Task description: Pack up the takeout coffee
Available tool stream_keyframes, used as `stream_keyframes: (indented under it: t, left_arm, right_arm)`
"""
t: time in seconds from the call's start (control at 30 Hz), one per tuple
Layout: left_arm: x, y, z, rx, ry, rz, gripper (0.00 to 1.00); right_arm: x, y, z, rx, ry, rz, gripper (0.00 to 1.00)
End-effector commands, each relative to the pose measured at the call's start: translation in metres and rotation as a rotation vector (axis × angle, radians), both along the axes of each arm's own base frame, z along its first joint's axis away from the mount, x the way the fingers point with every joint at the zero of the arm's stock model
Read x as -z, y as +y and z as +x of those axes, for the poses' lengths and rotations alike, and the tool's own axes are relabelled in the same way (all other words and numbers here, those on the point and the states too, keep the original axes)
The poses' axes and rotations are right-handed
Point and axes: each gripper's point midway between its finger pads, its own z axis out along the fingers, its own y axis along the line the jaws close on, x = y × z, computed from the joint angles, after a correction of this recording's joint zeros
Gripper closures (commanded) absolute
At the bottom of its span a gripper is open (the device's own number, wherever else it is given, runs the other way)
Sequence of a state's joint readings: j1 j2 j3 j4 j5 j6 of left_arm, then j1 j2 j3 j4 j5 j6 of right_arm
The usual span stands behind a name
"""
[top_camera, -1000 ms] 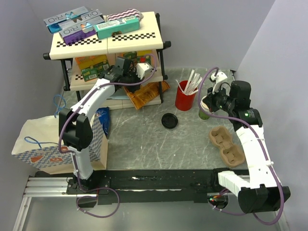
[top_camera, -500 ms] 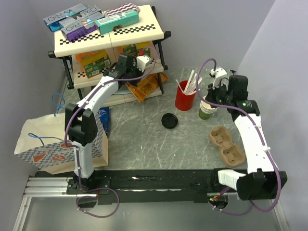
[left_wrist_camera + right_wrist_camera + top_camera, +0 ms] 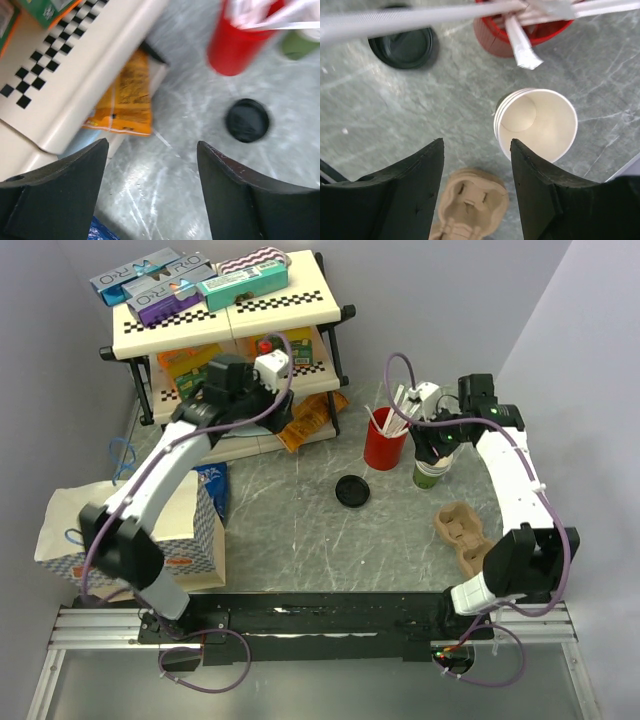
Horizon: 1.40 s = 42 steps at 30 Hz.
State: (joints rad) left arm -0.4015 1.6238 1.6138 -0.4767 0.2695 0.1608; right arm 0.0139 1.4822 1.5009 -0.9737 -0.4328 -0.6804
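Green paper cup (image 3: 431, 473), round black lid (image 3: 352, 490)

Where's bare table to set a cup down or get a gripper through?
Widest bare patch: centre of the table, bordered by the paper bag on the left, the cardboard cup carrier on the right, the black lid behind. A narrower strip runs between lid and orange snack bag. Crowded: red cup, stacked green cups and right gripper bunch together.
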Motion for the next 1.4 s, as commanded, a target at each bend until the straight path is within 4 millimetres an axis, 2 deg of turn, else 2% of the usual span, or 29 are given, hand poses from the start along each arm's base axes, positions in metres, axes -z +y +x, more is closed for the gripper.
stream_keyframes:
  t: [0.0,0.03,0.07,0.13,0.23,0.37,0.63,1.0,1.13,1.37]
  left_arm:
    - [-0.025,-0.012,-0.058,0.22,-0.027,-0.06,0.22]
    - [-0.023,-0.019,-0.074,0.304,-0.008,-0.08,0.21]
    - [-0.013,-0.018,-0.088,0.335,0.024,-0.074,0.21]
    - [0.002,-0.02,-0.106,0.402,0.062,-0.069,0.21]
    - [0.017,-0.018,-0.12,0.424,0.089,-0.042,0.22]
    - [0.017,-0.017,-0.129,0.428,0.101,-0.053,0.22]
    - [0.013,-0.017,-0.129,0.445,0.084,-0.012,0.23]
    - [0.014,-0.012,-0.124,0.426,0.063,0.021,0.23]
    - [0.013,-0.011,-0.123,0.422,0.059,0.029,0.23]
    - [0.01,-0.011,-0.122,0.423,0.049,0.031,0.22]
  right_arm:
    - [0.015,-0.009,-0.006,-0.101,0.06,-0.087,0.38]
    - [0.018,-0.012,-0.004,-0.103,0.063,-0.104,0.39]
    - [0.025,-0.013,-0.004,-0.12,0.072,-0.118,0.4]
    - [0.031,-0.018,-0.003,-0.127,0.07,-0.151,0.41]
    - [0.04,-0.027,-0.001,-0.135,0.064,-0.207,0.43]
    - [0.05,-0.033,0.001,-0.136,0.06,-0.242,0.45]
    - [0.064,-0.036,0.008,-0.156,0.062,-0.267,0.51]
    - [0.068,-0.039,0.015,-0.175,0.063,-0.288,0.6]
    - [0.07,-0.039,0.015,-0.18,0.071,-0.294,0.7]
    - [0.064,-0.039,0.017,-0.18,0.058,-0.292,0.78]
